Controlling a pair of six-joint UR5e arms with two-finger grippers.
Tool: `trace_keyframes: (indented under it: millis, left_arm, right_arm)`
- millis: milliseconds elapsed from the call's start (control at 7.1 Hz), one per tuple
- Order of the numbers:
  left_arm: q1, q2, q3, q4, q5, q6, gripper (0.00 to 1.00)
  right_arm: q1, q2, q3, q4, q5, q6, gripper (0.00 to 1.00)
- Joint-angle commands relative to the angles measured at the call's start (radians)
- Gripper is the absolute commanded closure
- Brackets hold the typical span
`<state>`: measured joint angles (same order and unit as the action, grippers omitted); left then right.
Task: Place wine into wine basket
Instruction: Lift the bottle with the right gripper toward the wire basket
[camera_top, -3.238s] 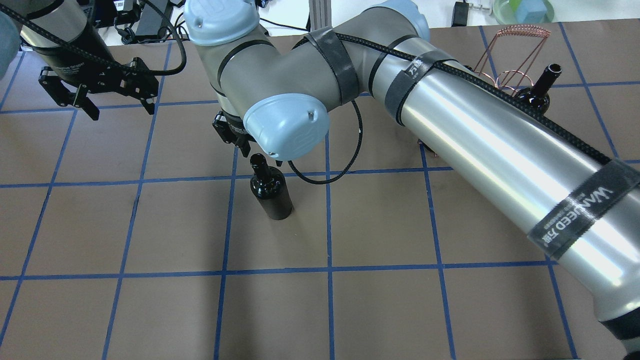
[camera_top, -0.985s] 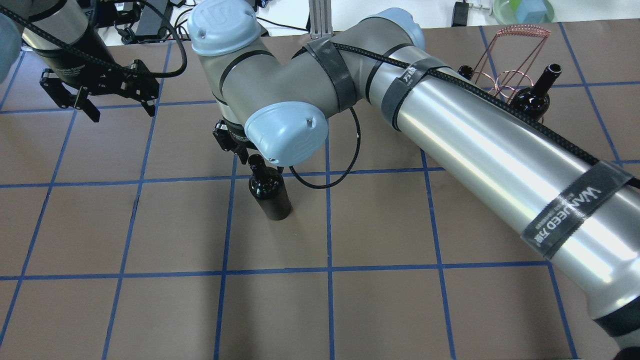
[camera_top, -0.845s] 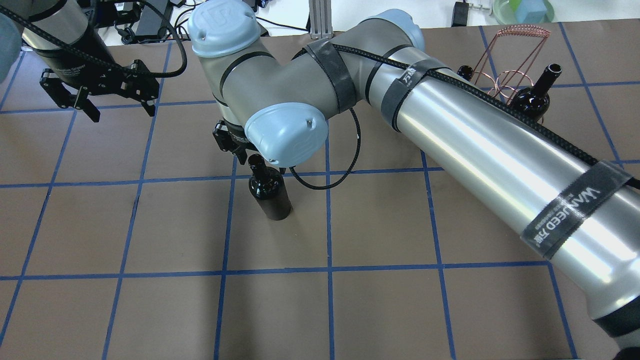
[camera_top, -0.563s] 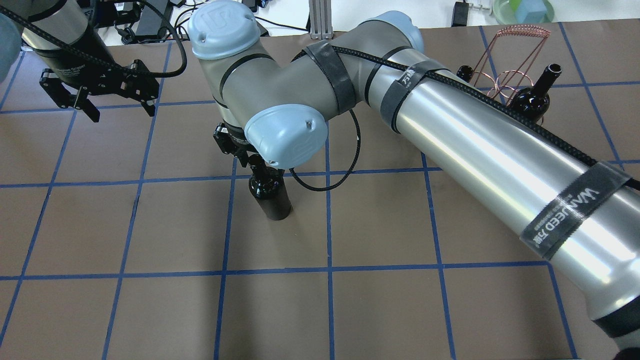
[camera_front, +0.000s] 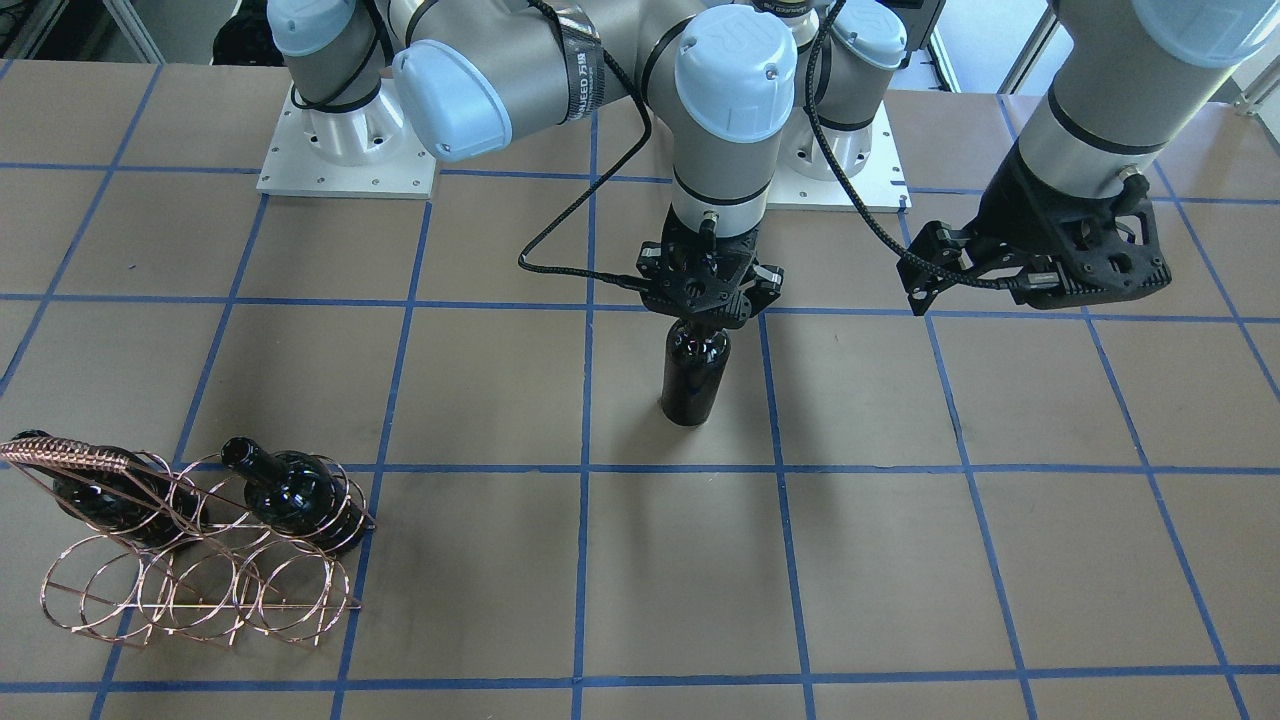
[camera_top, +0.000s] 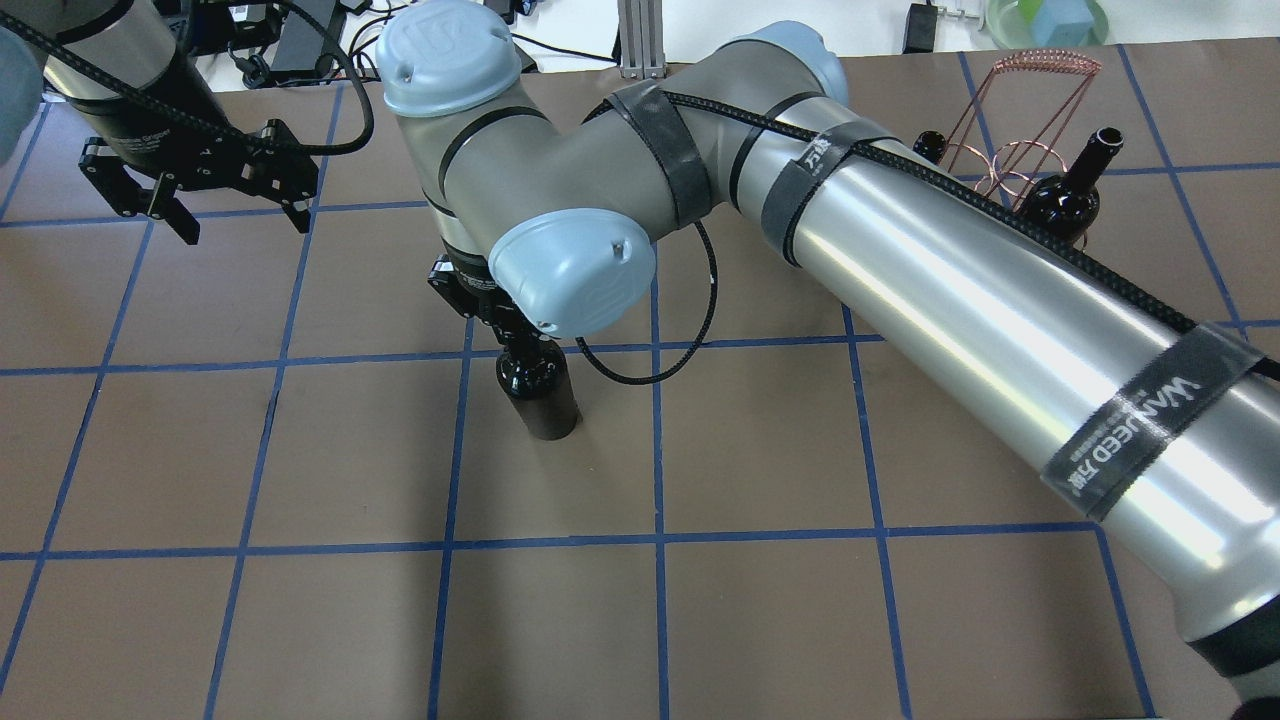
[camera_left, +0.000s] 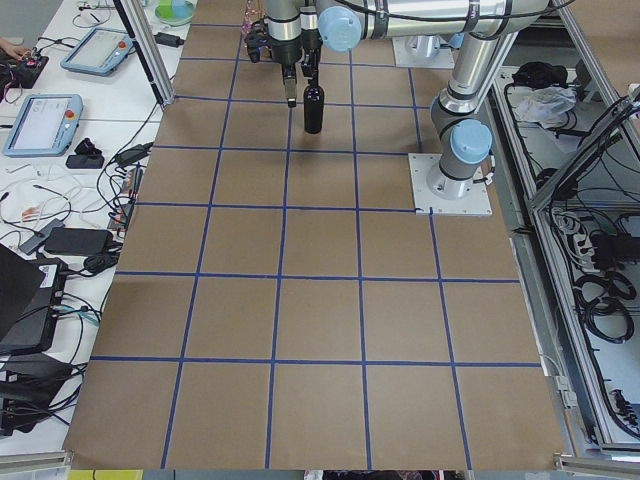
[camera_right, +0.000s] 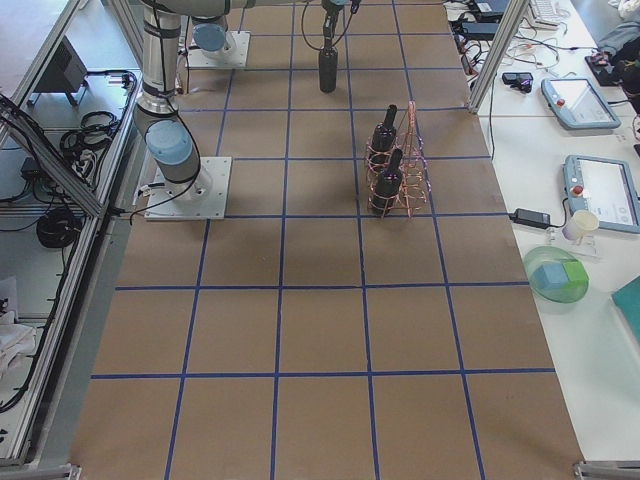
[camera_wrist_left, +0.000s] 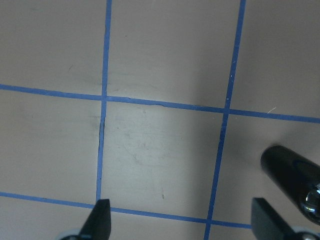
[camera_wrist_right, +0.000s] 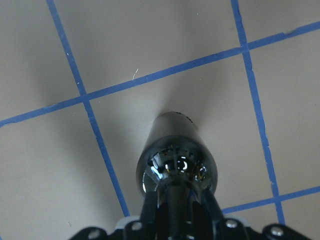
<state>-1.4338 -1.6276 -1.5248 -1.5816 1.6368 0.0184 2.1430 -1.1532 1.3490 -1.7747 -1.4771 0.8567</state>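
Observation:
The wine bottle (camera_front: 695, 375), dark and glossy, stands upright near the table's middle; it also shows in the overhead view (camera_top: 540, 395) and the right wrist view (camera_wrist_right: 175, 150). My right gripper (camera_front: 705, 315) is straight above it, its fingers (camera_wrist_right: 150, 212) shut on the slim neck. The copper wire wine basket (camera_front: 200, 575) stands far off, at the table's edge on my right (camera_top: 1030, 100). Two other dark bottles (camera_front: 290, 490) (camera_front: 100, 500) lie in it. My left gripper (camera_top: 245, 225) is open and empty above the table on my left.
The brown table has a blue tape grid (camera_front: 585, 470). The right arm's long silver link (camera_top: 1000, 320) crosses the overhead view and hides part of the basket. The bottle's base shows at the right edge of the left wrist view (camera_wrist_left: 292, 172).
My right gripper has come down over the bottle's neck, which now stands between its fingers. The bottle has stayed in its place. The left arm has not moved.

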Motion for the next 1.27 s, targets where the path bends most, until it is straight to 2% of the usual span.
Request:
trace_keyframes:
  millis: [0,282,563,845,985,1126]
  left_arm:
    - [0.000,0.000,0.000,0.000,0.000,0.000,0.00]
    - [-0.001,0.000,0.000,0.000,0.000,0.000,0.00]
    - [-0.002,0.000,0.000,0.000,-0.002,0.000,0.00]
    - [-0.004,0.008,0.002,0.005,-0.018,-0.014,0.00]
    - [-0.004,0.015,0.002,0.006,-0.138,-0.012,0.00]
    - [-0.004,0.018,0.000,0.006,-0.173,-0.008,0.00]
  right_arm:
    - [-0.002,-0.002,-0.001,0.000,0.001,0.007,0.78]
    - [-0.030,-0.049,-0.001,0.047,-0.014,-0.008,0.78]
    - [-0.121,-0.118,0.001,0.147,-0.014,-0.108,0.80]
    - [-0.266,-0.213,0.004,0.310,-0.022,-0.374,0.83]
    - [-0.347,-0.258,0.007,0.407,-0.044,-0.510,0.83]
    - [-0.423,-0.304,0.039,0.437,-0.048,-0.648,0.83]
